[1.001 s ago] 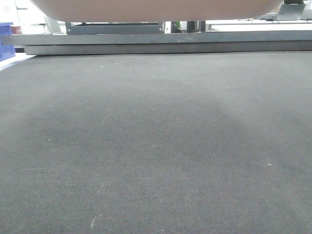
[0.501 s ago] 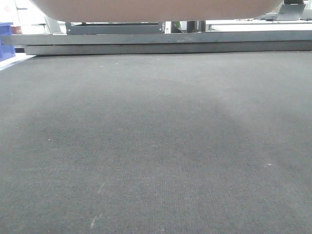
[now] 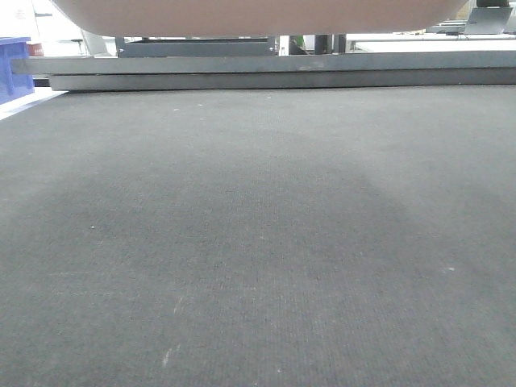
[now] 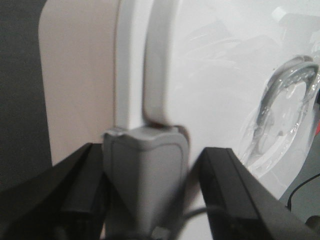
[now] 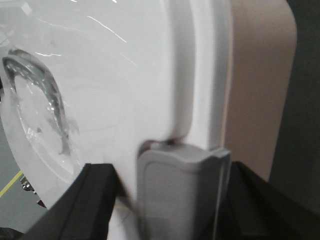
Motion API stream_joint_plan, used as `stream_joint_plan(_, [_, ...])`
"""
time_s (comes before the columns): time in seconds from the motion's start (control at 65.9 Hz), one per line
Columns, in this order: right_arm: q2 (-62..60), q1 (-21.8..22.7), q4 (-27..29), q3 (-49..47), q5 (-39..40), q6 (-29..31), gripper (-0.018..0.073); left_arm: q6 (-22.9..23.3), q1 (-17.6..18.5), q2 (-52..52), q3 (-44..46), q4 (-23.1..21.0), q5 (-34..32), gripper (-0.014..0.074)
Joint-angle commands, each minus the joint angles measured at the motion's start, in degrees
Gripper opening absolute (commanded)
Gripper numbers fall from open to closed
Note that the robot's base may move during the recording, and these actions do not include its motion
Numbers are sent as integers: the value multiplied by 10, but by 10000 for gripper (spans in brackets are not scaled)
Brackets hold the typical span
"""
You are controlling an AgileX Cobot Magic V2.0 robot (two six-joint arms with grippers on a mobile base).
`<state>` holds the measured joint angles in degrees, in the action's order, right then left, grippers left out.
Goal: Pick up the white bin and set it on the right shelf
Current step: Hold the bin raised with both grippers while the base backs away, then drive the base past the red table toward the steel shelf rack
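Note:
The white bin (image 3: 258,14) hangs above the dark table top, and only its pinkish underside shows at the top edge of the front view. In the left wrist view my left gripper (image 4: 150,165) has its jaws on either side of the grey latch (image 4: 145,165) at one end of the bin (image 4: 210,75), shut on that end. In the right wrist view my right gripper (image 5: 170,195) grips the other end's grey latch (image 5: 182,190) the same way; the glossy lid (image 5: 100,75) fills the view. A grey metal shelf lip (image 3: 282,71) runs across behind the table.
The dark textured table top (image 3: 258,242) fills the front view. A blue plastic bin (image 3: 12,68) stands at the far left beside the metal lip. Metal uprights and frames (image 3: 193,47) show behind the lip, under the bin.
The front view has shifted: the blue bin and the metal lip's left end have slid a little to the right. The white bin stays at the top of the view.

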<state>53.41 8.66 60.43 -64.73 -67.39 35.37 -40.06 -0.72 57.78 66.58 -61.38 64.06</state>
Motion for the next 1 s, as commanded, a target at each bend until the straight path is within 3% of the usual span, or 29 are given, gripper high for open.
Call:
stream_joint_plan(0.0, [-10, -9, 126, -23, -64, 7, 464, -9, 12, -11, 21, -91, 8, 248])
stream_joint_plan(0.986, [-9, -9, 126, -23, -61, 7, 464, -9, 12, -11, 21, -91, 8, 248])
